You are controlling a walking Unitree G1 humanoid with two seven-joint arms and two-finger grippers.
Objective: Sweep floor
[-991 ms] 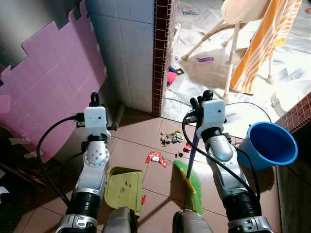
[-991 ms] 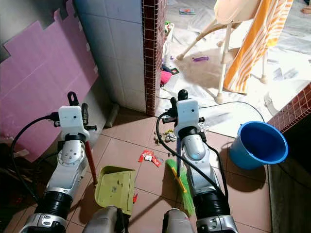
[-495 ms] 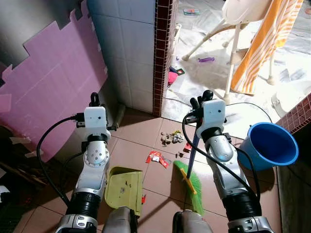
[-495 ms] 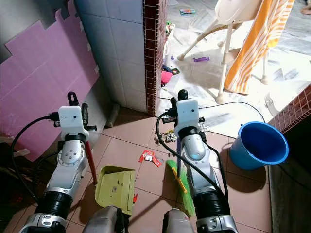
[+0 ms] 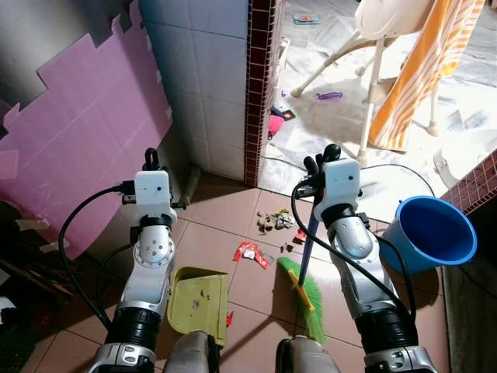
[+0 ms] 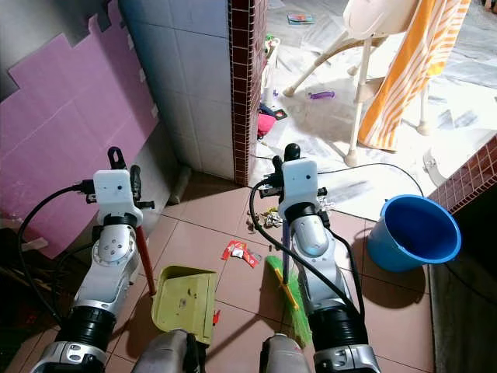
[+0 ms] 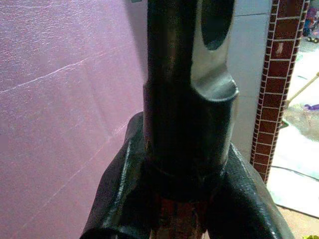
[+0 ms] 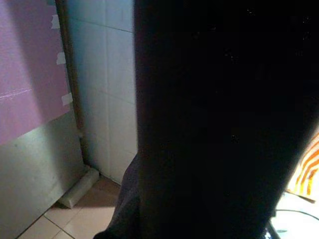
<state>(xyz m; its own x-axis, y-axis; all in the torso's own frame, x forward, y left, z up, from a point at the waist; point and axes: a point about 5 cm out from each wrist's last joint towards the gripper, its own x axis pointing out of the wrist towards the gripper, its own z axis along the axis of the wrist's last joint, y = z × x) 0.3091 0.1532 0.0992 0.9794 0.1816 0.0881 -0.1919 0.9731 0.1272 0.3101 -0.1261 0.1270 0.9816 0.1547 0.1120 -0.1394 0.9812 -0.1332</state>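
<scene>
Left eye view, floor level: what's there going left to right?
Yellow-green plastic dustpan → red crumpled wrapper → green-bristled broom head → blue plastic bucket.

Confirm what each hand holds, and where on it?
Left hand: dustpan by its red handle's top. Right hand: broom by its purple stick's upper end.

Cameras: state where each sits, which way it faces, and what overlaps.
Left eye: head, down at both arms, green broom, dustpan.
Right eye: head, same scene; blue bucket.
Left wrist: along left end effector, facing pink wall.
Right wrist: dark right end effector close up.
Shared: both wrists see the pink wall.
</scene>
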